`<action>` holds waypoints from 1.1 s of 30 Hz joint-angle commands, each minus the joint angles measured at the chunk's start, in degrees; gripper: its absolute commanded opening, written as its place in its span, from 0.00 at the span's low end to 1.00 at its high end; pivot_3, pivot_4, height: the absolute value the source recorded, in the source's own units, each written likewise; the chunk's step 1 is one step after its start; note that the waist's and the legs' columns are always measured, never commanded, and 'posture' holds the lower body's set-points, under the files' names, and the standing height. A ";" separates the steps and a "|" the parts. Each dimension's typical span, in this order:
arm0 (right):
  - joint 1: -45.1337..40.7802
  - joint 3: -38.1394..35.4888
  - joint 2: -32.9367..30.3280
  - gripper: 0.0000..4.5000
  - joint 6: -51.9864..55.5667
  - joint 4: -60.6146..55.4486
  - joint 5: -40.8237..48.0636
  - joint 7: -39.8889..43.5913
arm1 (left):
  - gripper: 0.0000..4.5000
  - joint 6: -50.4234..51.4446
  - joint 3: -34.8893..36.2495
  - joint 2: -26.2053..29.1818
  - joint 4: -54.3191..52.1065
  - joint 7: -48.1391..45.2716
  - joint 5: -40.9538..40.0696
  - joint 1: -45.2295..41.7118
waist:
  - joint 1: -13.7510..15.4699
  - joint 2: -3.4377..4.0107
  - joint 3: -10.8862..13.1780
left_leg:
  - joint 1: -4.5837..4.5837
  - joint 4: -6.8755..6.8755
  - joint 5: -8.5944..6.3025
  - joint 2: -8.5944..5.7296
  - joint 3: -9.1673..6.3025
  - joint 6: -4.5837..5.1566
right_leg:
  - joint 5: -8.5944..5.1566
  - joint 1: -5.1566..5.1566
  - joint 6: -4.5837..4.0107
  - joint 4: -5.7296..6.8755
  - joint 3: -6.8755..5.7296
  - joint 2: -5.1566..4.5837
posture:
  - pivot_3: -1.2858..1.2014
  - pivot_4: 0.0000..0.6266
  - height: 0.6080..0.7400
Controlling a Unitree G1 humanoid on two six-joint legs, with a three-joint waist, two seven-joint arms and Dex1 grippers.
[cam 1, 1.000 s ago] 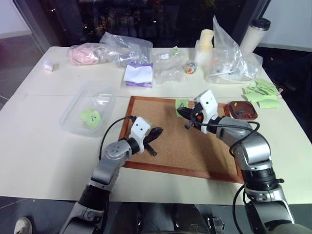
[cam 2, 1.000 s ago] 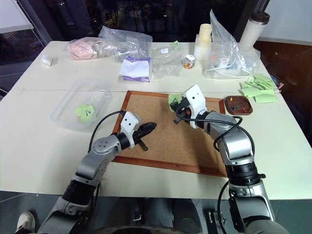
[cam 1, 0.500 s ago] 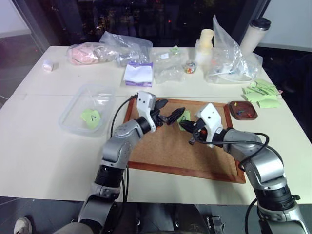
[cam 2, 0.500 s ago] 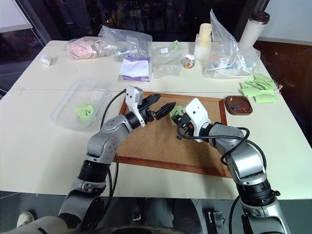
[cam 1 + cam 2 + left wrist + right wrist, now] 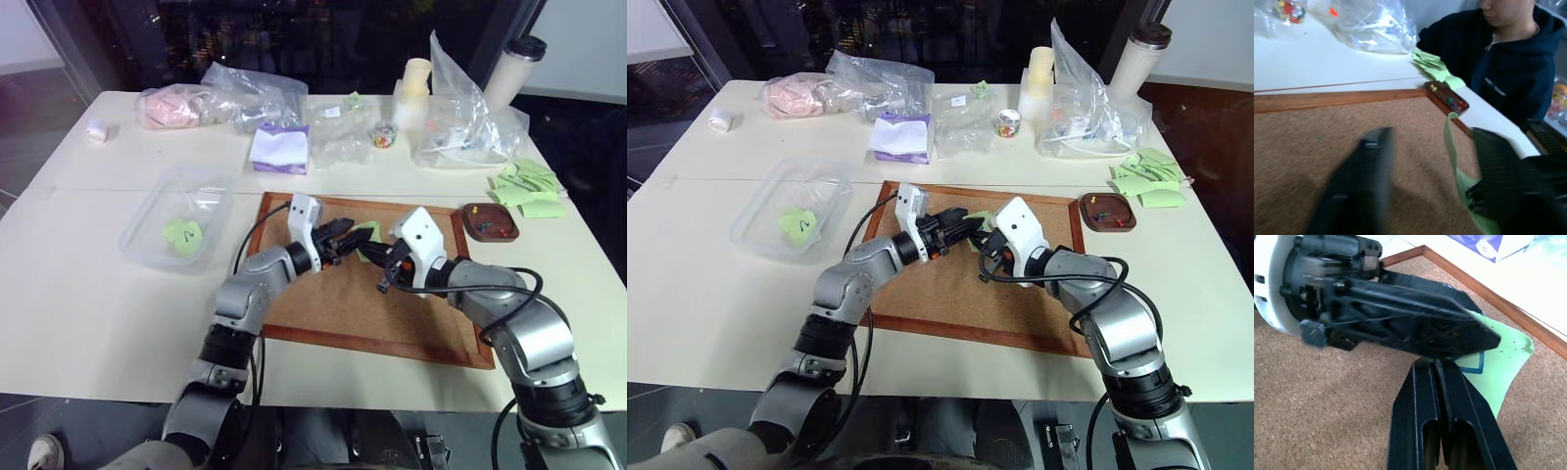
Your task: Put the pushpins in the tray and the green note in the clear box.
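A hand-over appears to be under way above the large wood-framed cork board (image 5: 362,294), which lies on the pale bench (image 5: 88,294). The small square light-green sticky note (image 5: 1498,364) is held off the cork between the two grippers, presumably so that it can be passed leftward toward the shallow see-through plastic box (image 5: 157,211), which stands on the bench just beside the board's left edge.

The right gripper (image 5: 1437,366) is seen with its fingers pressed flat together, and the note's lower edge seems to be pinched between them. The left gripper (image 5: 965,227) has been brought in level from the other side. Its fingers stand about half open about the note's upper part; in the left wrist view one is blurred, so whether they actually clamp the paper cannot be told with certainty.

The note is bowed, one free corner curling upward, and a dark blue handwritten mark is partly covered by the left fingers. Small holes can be made out near its edge. Another green note (image 5: 182,233) with a scribble already lies inside the clear box.

The small dark reddish-brown tray (image 5: 488,221) sits just off the board's far right corner, with red and blue pushpins (image 5: 1455,103) already resting in it, near a heap of loose green notes (image 5: 527,188).
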 commanded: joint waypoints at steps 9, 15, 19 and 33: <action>-1.93 -1.57 -1.58 0.00 0.57 -4.17 1.11 -0.44 | 0.01 1.07 1.03 -0.07 -0.58 -0.65 -2.01 -1.12 | 0.00 -0.01 0.00 | 0.00 0.00 0.00 0.00 -0.01 0.00 | 0.00 0.00 0.00 0.00 0.00 0.00 | 0.52 0.24 1.00; -4.58 -6.14 -4.21 0.00 2.75 -5.34 3.21 -0.49 | 0.01 -3.74 -0.68 1.55 2.75 -1.28 2.53 -0.71 | 0.04 -0.01 0.01 | 0.00 0.00 0.00 0.00 -0.01 0.00 | 0.00 0.00 0.00 0.00 -0.01 0.00 | 0.52 0.24 1.00; -5.91 -10.68 -6.14 0.00 1.58 -1.40 3.78 -0.41 | 0.01 -5.29 -1.43 2.28 2.93 -2.39 3.69 -0.42 | 0.10 -0.02 0.01 | -0.01 0.00 0.00 0.00 -0.01 0.00 | 0.00 0.01 0.00 -0.02 0.00 -0.02 | 0.52 0.24 1.00; -21.18 -15.89 -12.24 0.00 -22.68 57.45 -5.36 -1.55 | 0.01 -6.06 -5.19 5.75 -6.79 -4.63 5.27 4.18 | -0.18 0.02 0.00 | 0.00 -0.04 0.01 0.00 0.16 -0.02 | 0.00 -0.04 0.00 -0.02 0.08 -0.02 | 0.52 0.24 1.00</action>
